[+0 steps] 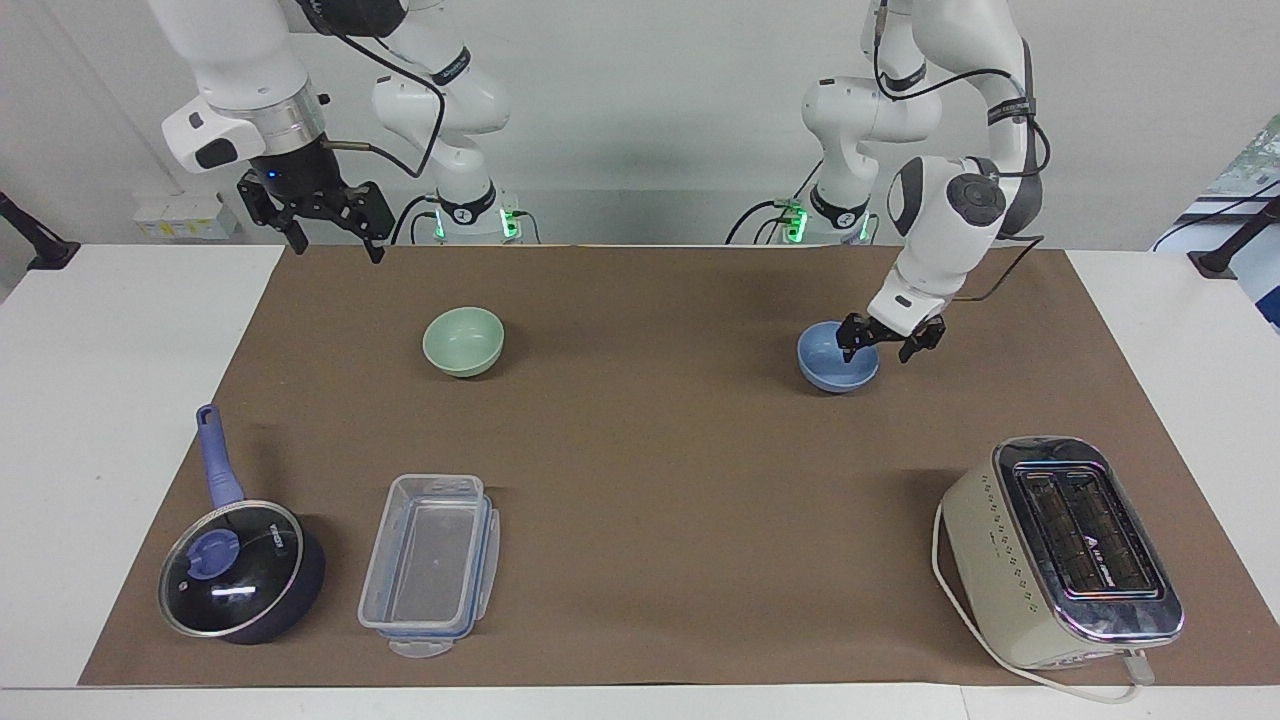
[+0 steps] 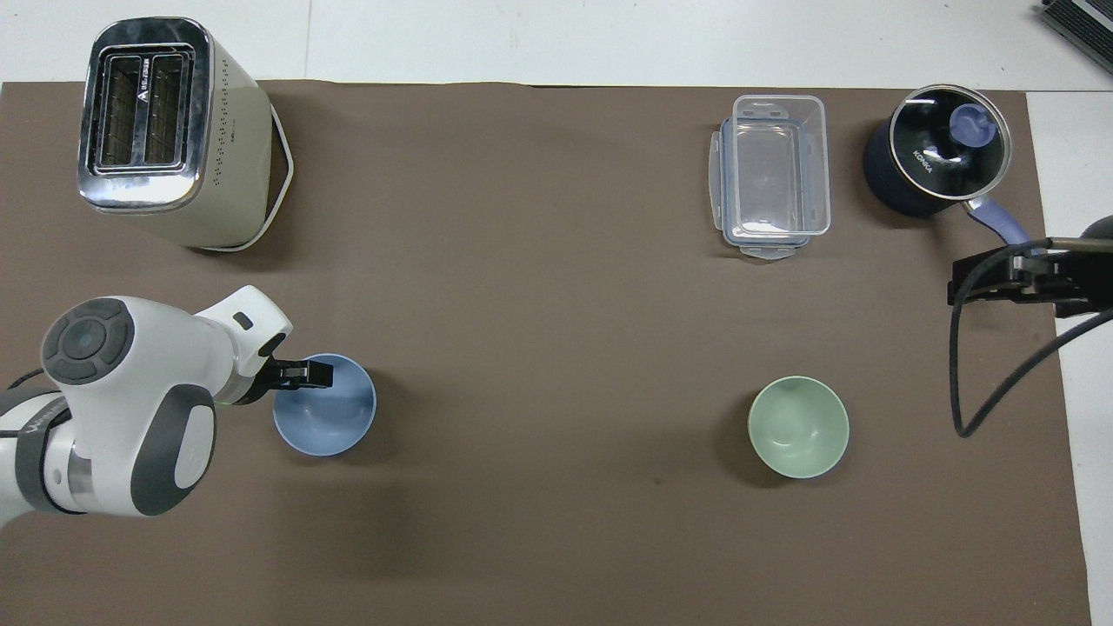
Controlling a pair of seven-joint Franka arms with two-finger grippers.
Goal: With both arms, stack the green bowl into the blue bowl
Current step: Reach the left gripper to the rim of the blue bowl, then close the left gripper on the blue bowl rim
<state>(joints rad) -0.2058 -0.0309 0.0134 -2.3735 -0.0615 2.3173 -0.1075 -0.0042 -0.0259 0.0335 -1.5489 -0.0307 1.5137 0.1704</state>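
Green bowl [image 1: 463, 341], upright on the brown mat [image 1: 640, 450] toward the right arm's end, untouched; blue bowl [image 1: 838, 362] toward the left arm's end, straddled at its rim by left gripper [image 1: 883, 341], fingers apart, not yet clamped. Probably light, rigid and slick: best pinched across the thin rim. Right gripper [image 1: 330, 225] waiting, spread, above the mat's edge nearest the robots.

The blue bowl [image 1: 838, 362] and the green bowl [image 1: 463, 341] are being kept well apart on the worktop [image 1: 660, 450], each toward its own arm's end. Farther from the robots, the toaster [image 1: 1062, 552], food container [image 1: 430, 564] and saucepan [image 1: 243, 570] are standing untouched.
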